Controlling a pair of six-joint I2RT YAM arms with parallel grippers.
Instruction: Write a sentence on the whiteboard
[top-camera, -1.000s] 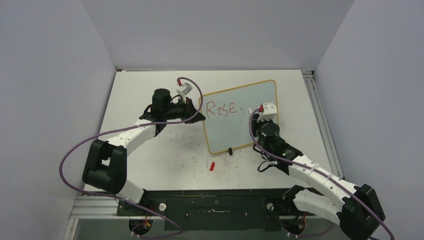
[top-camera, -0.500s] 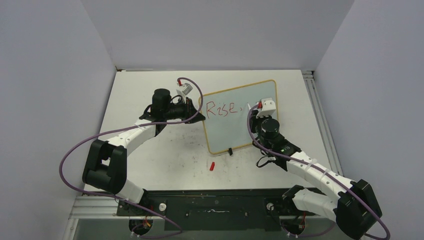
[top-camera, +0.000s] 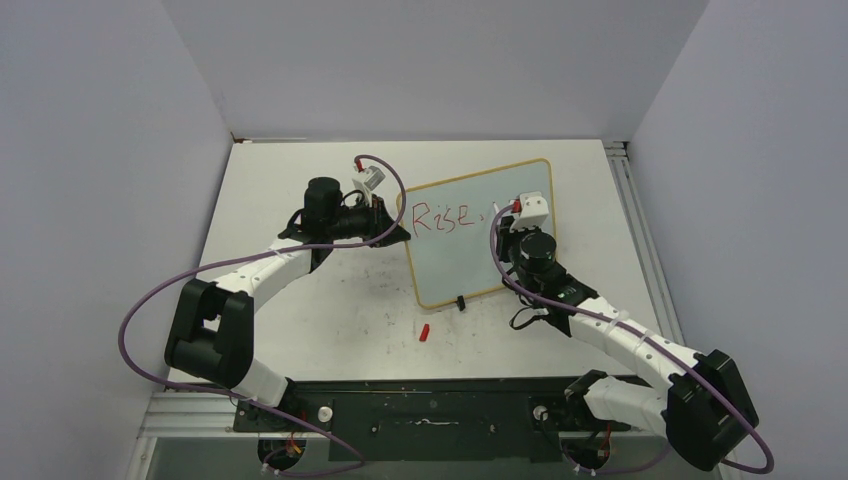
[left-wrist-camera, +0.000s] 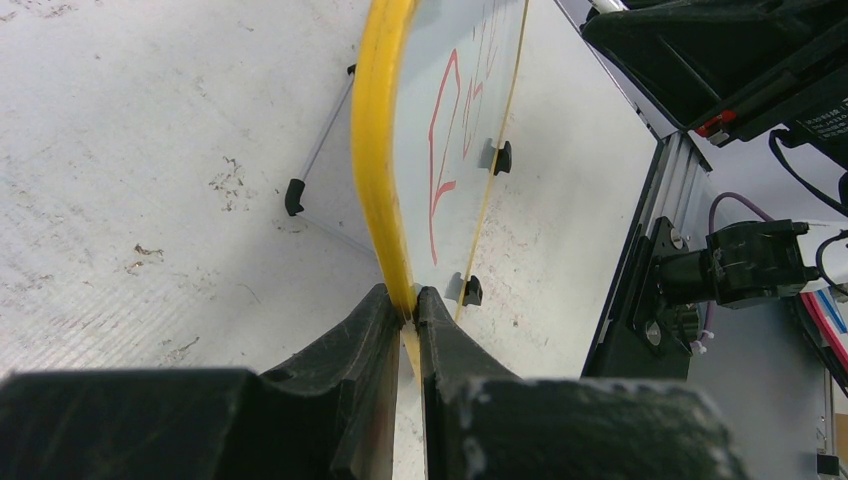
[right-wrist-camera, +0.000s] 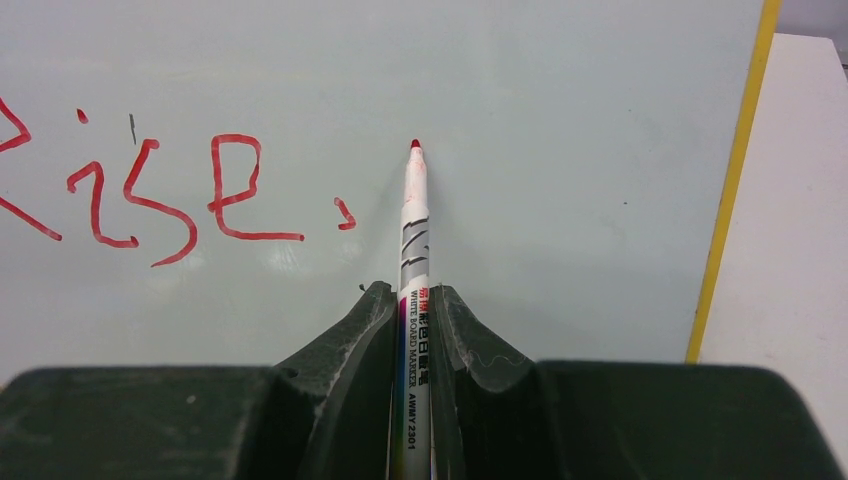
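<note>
The whiteboard (top-camera: 480, 235) stands propped on the table, its light frame (left-wrist-camera: 385, 170) seen edge-on in the left wrist view. Red lettering "Rise," (top-camera: 445, 217) runs along its upper left and shows large in the right wrist view (right-wrist-camera: 160, 200). My left gripper (left-wrist-camera: 407, 305) is shut on the board's left frame edge. My right gripper (right-wrist-camera: 412, 300) is shut on a white marker (right-wrist-camera: 413, 260) with a red tip (right-wrist-camera: 415, 144) that points at the board just right of the comma. Whether the tip touches the surface I cannot tell.
A red marker cap (top-camera: 424, 332) lies on the table in front of the board. Black clip feet (top-camera: 460, 302) sit on the board's lower edge. A thin support leg (left-wrist-camera: 318, 155) props the board from behind. Walls enclose the table on three sides.
My right gripper has moved the marker up and a little left across the board, to the right of the comma. The left arm and the board have not moved.
</note>
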